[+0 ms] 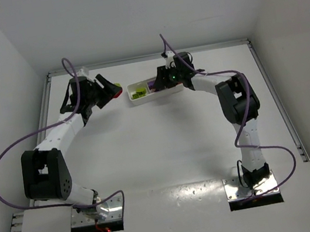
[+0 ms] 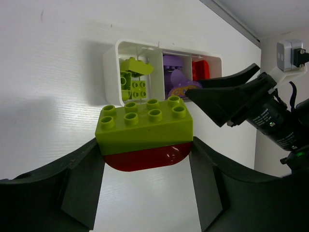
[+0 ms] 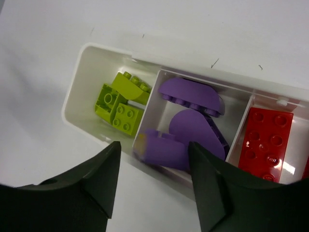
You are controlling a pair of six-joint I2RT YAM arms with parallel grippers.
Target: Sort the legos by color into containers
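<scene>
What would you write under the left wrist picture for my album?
Left pincer holds a green brick stacked on a red one, facing the sorted tray.

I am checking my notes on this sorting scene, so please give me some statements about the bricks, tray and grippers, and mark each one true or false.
1. The left gripper holds a lime brick stacked on a red piece. True.
2. The middle compartment of the tray holds red bricks. False: it holds purple bricks; the red brick lies in an end compartment.
3. One end compartment is empty. False: lime pieces lie in one end, the red brick in the other.
4. The right gripper is above the tray. True.
5. The left gripper is above the tray. False: it is beside it, above the table.
</scene>
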